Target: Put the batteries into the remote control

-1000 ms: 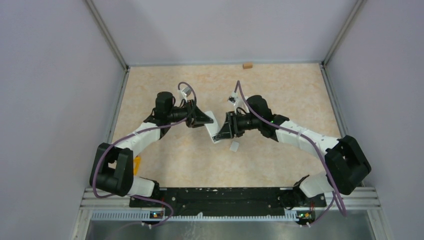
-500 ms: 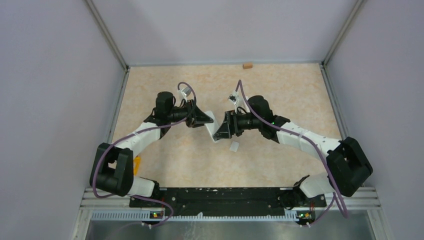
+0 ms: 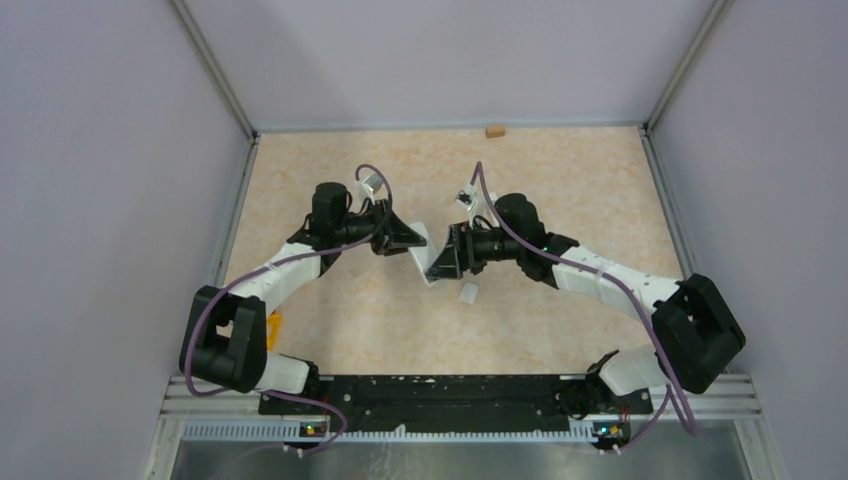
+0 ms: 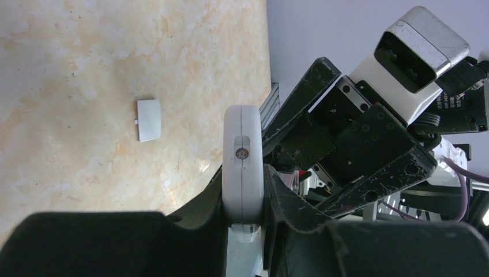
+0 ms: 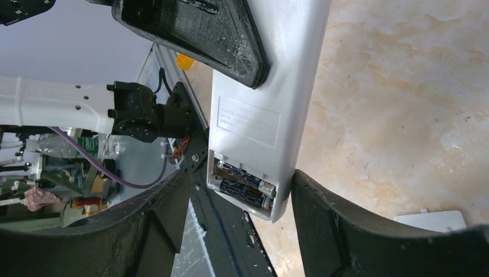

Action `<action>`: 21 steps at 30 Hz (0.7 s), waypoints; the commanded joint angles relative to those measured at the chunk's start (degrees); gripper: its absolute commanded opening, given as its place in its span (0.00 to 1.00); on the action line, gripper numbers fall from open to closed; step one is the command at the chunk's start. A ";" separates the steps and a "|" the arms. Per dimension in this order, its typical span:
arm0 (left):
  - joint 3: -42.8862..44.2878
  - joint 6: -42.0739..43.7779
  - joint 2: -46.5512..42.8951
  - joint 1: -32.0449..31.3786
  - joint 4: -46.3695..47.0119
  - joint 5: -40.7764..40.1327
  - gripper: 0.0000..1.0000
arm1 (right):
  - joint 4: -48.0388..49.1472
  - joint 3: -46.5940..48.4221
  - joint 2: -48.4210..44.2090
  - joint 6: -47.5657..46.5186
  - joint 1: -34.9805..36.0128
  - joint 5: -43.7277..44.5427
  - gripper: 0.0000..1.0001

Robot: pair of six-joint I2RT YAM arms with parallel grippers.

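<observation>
Over the middle of the table (image 3: 560, 180), the remote (image 5: 254, 121) is held tight by the left gripper (image 4: 244, 193). The right gripper (image 5: 237, 182) is spread wide around the remote's near end; nothing is squeezed. The lid (image 4: 149, 119) is seen on the table, near and right. Two batteries (image 5: 242, 193) are seen inside the open slot (image 5: 281, 202), so loading looks done; the lid is not yet fitted.

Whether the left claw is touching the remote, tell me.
Touching. The left wrist view shows the left claw clamped on the white remote, a finger pressed against each side.
</observation>
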 commanded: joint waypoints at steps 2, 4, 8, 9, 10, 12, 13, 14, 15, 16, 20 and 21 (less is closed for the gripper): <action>2.54 0.62 -1.23 -0.18 0.81 -0.60 0.00 | 4.30 0.21 0.43 -0.44 1.37 -1.10 0.63; 2.50 0.54 -1.40 -0.14 0.57 -1.20 0.00 | 4.19 0.16 0.44 -0.76 1.43 -1.09 0.64; 2.55 0.04 -1.43 -0.10 0.35 -1.99 0.00 | 3.27 0.33 0.35 -1.91 1.62 -0.45 0.66; 2.54 -0.10 -1.37 -0.18 0.32 -2.17 0.00 | 2.90 0.44 0.29 -2.33 1.71 -0.28 0.66; 2.53 -0.27 -1.39 -0.16 0.36 -2.25 0.00 | 2.50 0.51 0.34 -2.63 1.78 -0.04 0.66; 2.77 -0.49 -1.37 -0.16 0.28 -2.38 0.00 | 2.14 0.48 0.26 -3.15 1.96 0.39 0.65; 2.78 -0.59 -1.29 -0.14 0.17 -2.46 0.00 | 2.08 0.47 0.24 -3.46 2.02 0.48 0.64; 2.82 -0.67 -1.29 -0.22 0.14 -2.47 0.00 | 2.08 0.47 0.26 -3.71 2.06 0.61 0.62; 2.88 -0.81 -1.22 -0.15 0.04 -2.49 0.00 | 2.01 0.47 0.32 -3.83 2.07 0.73 0.61; 2.95 -0.94 -1.13 -0.14 0.01 -2.48 0.00 | 2.03 0.47 0.34 -3.97 2.07 0.76 0.60; 3.00 -1.58 -0.86 -0.14 0.01 -2.60 0.00 | 1.82 0.47 0.40 -4.63 2.11 0.97 0.57; 2.98 -1.72 -0.84 -0.16 0.01 -2.64 0.00 | 1.68 0.53 0.47 -4.88 2.15 1.02 0.56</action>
